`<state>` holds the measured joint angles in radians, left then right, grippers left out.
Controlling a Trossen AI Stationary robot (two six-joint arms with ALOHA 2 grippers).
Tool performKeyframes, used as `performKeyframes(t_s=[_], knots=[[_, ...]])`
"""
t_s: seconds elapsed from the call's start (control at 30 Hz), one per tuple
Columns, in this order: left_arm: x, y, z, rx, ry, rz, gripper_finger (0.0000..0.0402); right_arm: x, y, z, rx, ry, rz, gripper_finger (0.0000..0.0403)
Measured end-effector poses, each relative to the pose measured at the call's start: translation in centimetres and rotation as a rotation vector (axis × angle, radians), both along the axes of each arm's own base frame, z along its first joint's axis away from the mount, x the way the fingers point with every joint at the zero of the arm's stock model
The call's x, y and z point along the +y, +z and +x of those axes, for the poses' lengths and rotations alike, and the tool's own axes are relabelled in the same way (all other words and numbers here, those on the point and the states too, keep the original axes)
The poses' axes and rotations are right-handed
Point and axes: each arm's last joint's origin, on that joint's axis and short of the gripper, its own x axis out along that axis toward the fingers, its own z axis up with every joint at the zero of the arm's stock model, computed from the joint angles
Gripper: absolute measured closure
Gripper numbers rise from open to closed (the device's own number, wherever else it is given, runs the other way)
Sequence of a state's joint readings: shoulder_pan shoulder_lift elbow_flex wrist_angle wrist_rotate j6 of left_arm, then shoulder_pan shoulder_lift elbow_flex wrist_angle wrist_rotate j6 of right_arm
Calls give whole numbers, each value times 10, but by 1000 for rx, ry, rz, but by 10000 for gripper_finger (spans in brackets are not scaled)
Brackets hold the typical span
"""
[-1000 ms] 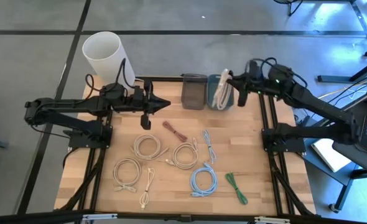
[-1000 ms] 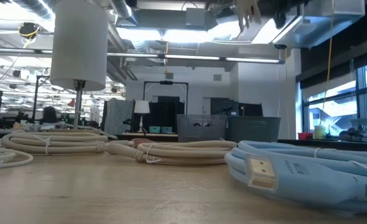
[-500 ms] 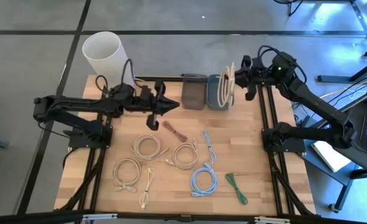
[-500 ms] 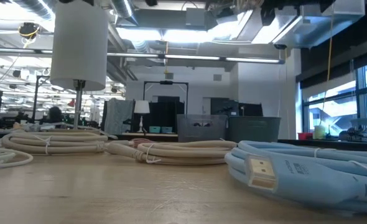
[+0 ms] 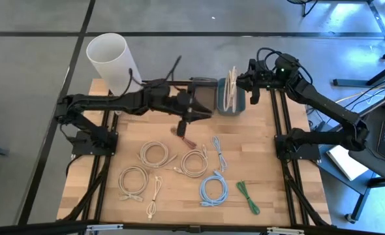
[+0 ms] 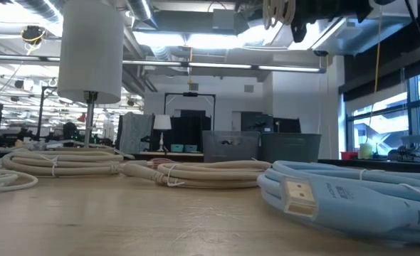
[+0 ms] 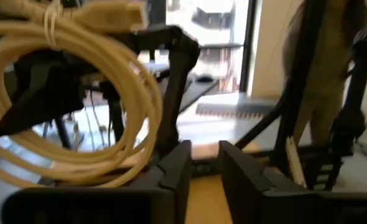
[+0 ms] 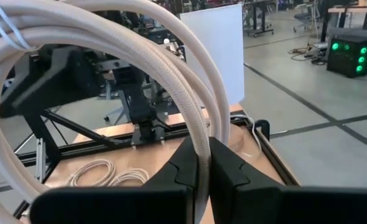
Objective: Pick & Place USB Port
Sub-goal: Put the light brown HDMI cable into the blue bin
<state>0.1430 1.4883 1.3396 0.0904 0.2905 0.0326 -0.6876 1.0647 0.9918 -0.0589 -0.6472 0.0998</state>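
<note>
While my right gripper clamped the cream cable at one o'clock, my left gripper's fingers stood slightly apart.

High view looks straight down on the tabletop; low view sits at its surface, facing the room (wrist views ride each arm).
</note>
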Motion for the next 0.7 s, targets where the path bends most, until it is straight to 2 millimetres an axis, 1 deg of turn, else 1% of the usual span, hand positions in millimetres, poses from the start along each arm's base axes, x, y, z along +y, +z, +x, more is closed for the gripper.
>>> performKeyframes(t_s=[0.13, 0.27, 0.37, 0.53, 0.7], knots=[[9, -1, 9, 3, 23, 7, 269, 0, 3, 0, -24, 11, -17, 387], [22, -13, 21, 7, 51, -43, 230, 1, 8, 1, -72, 35, -29, 387], [27, -19, 33, -53, 20, -74, 208, 1, 9, 1, -80, 35, -34, 387], [32, -20, 41, -132, 14, -90, 187, 1, 9, 1, -77, 35, -35, 387], [32, -24, 45, -139, -7, -112, 185, 0, 11, 1, -93, 35, -53, 387]])
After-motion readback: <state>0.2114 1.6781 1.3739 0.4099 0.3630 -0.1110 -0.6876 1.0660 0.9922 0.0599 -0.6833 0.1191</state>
